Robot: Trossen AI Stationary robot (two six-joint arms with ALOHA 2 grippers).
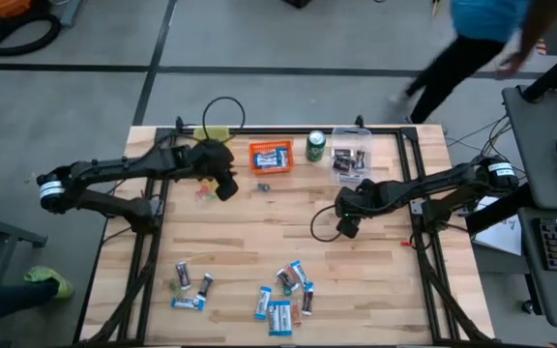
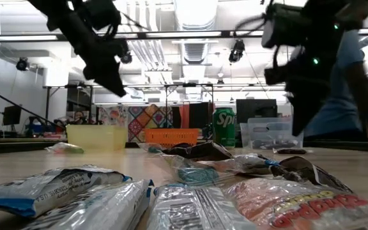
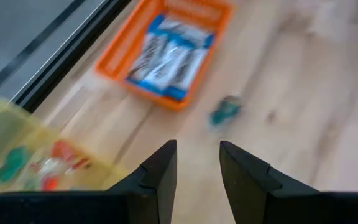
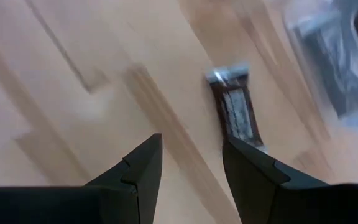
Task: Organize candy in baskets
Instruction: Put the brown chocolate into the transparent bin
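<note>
Both hands are seen open and empty, the right hand (image 4: 191, 165) poised over a dark mini bar (image 4: 236, 112), to be grasped and carried toward 12 o'clock into the clear basket (image 1: 351, 153), while the left hand (image 3: 197, 168) hovers beside the yellow basket (image 3: 17, 155).

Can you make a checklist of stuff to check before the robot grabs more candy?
1. left gripper empty, jaws apart: ok.
2. right gripper empty, jaws apart: ok.
3. All candy sorted: not ok; loose candy pile waits at the near table edge, and a dark mini bar lies by the right gripper.
4. orange basket upright, holding blue-and-white bars: ok.
5. yellow basket holding small sweets: ok.
6. Teal sweet in a basket: not ok; it lies on the wood beside the orange one.
</note>
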